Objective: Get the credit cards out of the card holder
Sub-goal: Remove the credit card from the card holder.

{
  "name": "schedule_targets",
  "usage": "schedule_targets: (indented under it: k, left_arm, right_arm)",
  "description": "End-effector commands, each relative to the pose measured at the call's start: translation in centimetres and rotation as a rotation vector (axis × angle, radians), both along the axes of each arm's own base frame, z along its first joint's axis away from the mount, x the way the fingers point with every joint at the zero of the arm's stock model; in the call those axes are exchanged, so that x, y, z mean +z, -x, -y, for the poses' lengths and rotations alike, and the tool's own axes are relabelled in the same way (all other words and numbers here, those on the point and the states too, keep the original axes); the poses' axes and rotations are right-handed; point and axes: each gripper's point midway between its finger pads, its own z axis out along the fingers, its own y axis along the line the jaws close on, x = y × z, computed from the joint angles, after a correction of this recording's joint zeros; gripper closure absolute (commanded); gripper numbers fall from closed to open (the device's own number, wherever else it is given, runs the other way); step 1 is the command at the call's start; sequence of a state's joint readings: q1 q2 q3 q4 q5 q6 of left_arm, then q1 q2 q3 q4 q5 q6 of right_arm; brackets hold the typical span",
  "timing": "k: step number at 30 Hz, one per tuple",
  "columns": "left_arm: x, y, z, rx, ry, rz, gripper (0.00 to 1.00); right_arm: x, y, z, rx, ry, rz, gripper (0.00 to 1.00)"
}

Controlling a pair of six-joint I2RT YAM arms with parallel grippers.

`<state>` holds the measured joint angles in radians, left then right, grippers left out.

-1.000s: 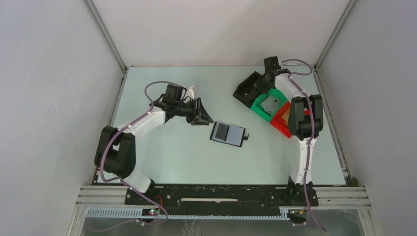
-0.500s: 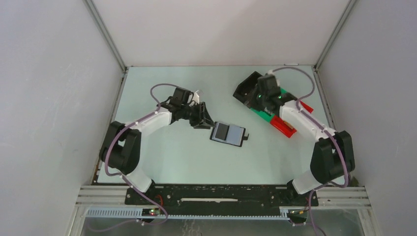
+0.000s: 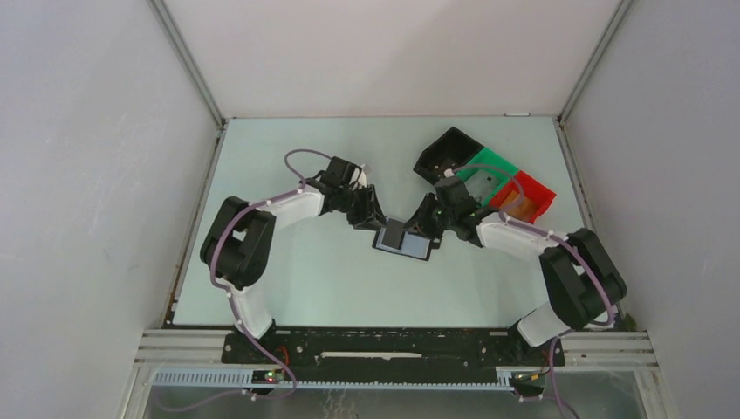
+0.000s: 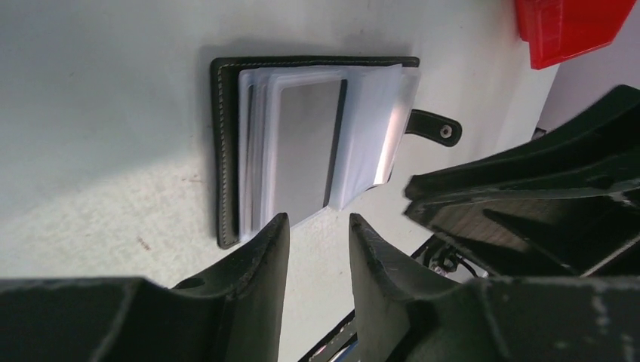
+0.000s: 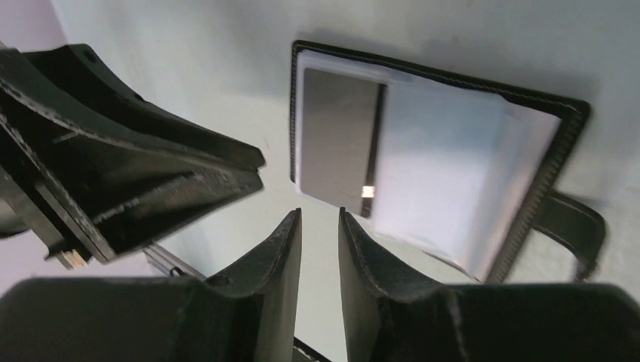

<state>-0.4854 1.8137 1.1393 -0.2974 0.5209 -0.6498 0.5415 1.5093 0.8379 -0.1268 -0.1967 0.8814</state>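
Left wrist: left claw (image 4: 318,226) hangs parted beside open card holder (image 4: 355,128).

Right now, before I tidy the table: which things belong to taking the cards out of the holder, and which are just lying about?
Belongs to the job:
- card holder, lying open
- grey credit card in its clear sleeve
- left gripper and right gripper, both open beside it

Just lying about:
- black bin
- green bin
- red bin, holding an orange-tan piece
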Motion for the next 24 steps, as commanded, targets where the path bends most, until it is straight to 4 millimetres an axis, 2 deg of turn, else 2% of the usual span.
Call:
schedule_targets:
  k: [1, 7, 12, 24]
  left_arm:
    - [1.8, -2.1, 1.7, 0.019, 0.052, 0.063, 0.6]
    - [0.0, -2.1, 2.0, 0.019, 0.051, 0.019, 0.61]
    - [-1.3, -1.8, 1.8, 0.017, 0.028, -0.012, 0.61]
    - [-2.9, -1.2, 1.2, 0.015, -0.02, -0.054, 0.62]
  right_arm:
    - [1.1, -2.1, -3.4, 0.008, -0.155, 0.033, 0.68]
    - [-1.7, -2.8, -3.9, -0.029, -0.141, -0.027, 0.71]
    - [-3.7, -2.6, -2.8, -0.067, -0.074, -0.068, 0.73]
    - [-5.2, -1.2, -0.9, -0.118, 0.041, -0.098, 0.73]
